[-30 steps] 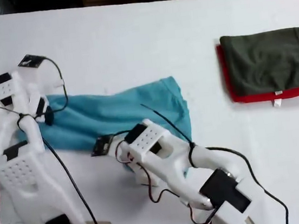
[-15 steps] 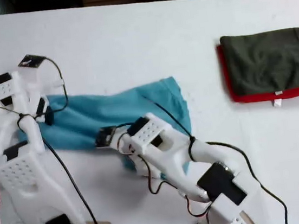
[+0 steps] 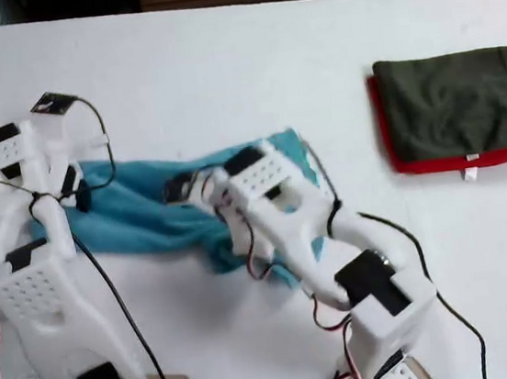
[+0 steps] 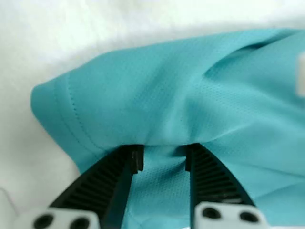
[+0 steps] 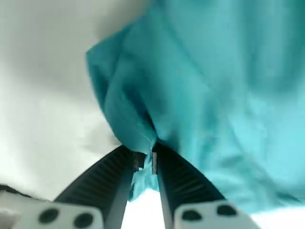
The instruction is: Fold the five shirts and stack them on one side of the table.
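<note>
A teal shirt (image 3: 141, 212) lies bunched across the table's left middle. Its left end is at my left gripper (image 3: 76, 188), open at the cloth; in the left wrist view the fabric (image 4: 181, 95) lies across the gap between the black fingers (image 4: 131, 164). My right gripper (image 3: 233, 229) is shut on the shirt's near edge and holds that fold up over the shirt's right half. The right wrist view has the teal cloth (image 5: 214, 95) pinched between nearly touching fingertips (image 5: 138, 162). A folded dark green shirt (image 3: 456, 102) rests on a folded red shirt (image 3: 454, 162) at the right.
The white table (image 3: 221, 73) stretches open behind the shirt and between it and the folded stack. Black cables trail from both arms over the near part of the table. The arm bases stand at the front edge.
My right gripper has travelled away from the front edge toward the back, carrying the shirt's near edge up and over. The left arm has stayed put.
</note>
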You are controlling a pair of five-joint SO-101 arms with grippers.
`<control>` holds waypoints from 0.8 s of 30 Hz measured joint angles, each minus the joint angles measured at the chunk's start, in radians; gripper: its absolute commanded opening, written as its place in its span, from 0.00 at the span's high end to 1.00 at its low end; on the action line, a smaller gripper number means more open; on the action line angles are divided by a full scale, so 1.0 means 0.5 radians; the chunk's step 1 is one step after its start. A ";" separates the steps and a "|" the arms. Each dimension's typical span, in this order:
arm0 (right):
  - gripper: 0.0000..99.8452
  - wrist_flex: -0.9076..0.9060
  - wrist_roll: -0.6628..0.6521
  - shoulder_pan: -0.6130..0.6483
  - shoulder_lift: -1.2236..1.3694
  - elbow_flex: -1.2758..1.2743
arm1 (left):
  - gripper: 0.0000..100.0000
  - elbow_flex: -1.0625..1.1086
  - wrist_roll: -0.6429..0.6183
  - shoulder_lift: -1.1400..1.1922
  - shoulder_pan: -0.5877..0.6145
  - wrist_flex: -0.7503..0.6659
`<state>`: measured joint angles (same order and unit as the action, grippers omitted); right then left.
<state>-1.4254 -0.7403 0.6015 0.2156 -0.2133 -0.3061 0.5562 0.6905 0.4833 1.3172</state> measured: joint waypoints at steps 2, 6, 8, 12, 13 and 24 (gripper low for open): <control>0.98 -0.058 -0.052 -0.074 0.018 0.163 | 0.83 0.000 0.000 0.000 0.000 0.000; 0.98 -0.126 -0.147 -0.181 0.025 0.420 | 0.83 0.000 0.000 0.000 0.000 0.000; 0.98 -0.126 -0.169 -0.218 0.025 0.519 | 0.83 0.000 0.000 0.000 0.000 0.000; 0.98 -0.058 -0.169 -0.307 0.132 0.724 | 0.83 0.000 0.000 0.000 0.000 0.000; 0.98 -0.040 -0.169 -0.331 0.181 0.779 | 0.83 0.000 0.000 0.000 0.000 0.000; 0.81 -0.101 -0.061 -0.362 0.724 1.455 | 0.83 0.000 0.000 0.000 0.000 0.000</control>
<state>-1.4760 -0.7710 0.4204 0.5777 0.5140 -0.3061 0.5562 0.6905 0.4833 1.3172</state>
